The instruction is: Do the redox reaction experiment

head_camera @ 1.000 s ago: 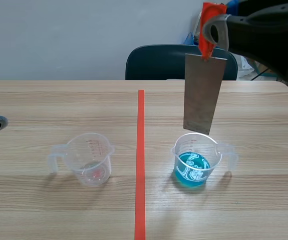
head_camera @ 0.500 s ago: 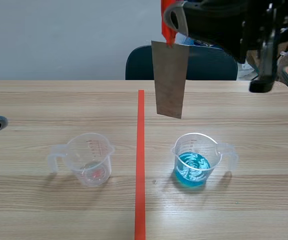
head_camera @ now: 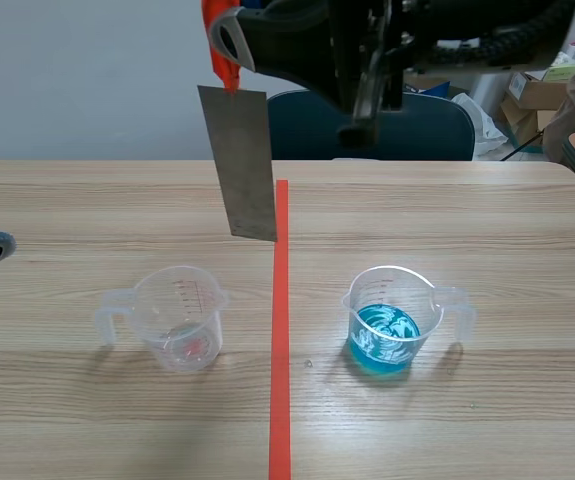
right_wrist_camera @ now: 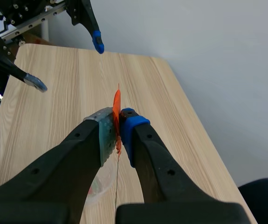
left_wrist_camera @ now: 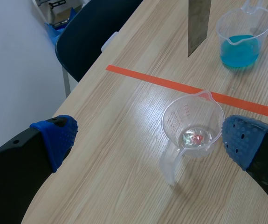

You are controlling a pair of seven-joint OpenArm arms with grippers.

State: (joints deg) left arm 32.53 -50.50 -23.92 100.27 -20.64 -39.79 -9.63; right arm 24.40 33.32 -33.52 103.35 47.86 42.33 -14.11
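Table (head_camera: 487, 220): light wood; carries both cups.
Left gripper (left_wrist_camera: 150, 137): raised over the table's left side, fingers spread wide, blue pads (left_wrist_camera: 61, 137) apart, holding nothing. Only one fingertip shows in the scene view.
Clear cup (head_camera: 179, 320): transparent measuring cup with red graduation marks, upright, left of the tape line, handle pointing away from it. It stands ahead of the left gripper, not touched. No liquid level visible; a small reddish spot sits at the bottom, nature unclear.
Metal plate (head_camera: 239, 165): flat grey rectangular strip, hanging long side down in the air, slightly tilted. Lower edge is above the table just left of the tape line, higher than both cups and touching neither.
Right gripper (head_camera: 229, 45): raised across the top from the right, pads pressed together on the orange-red tab (right_wrist_camera: 117, 107) at the plate's top edge.
Tape line (head_camera: 280, 320): runs between the cups.
Blue cup (head_camera: 392, 320): same kind of cup, upright, right of the line, handle outward; blue liquid (head_camera: 385, 338) fills its lower part.
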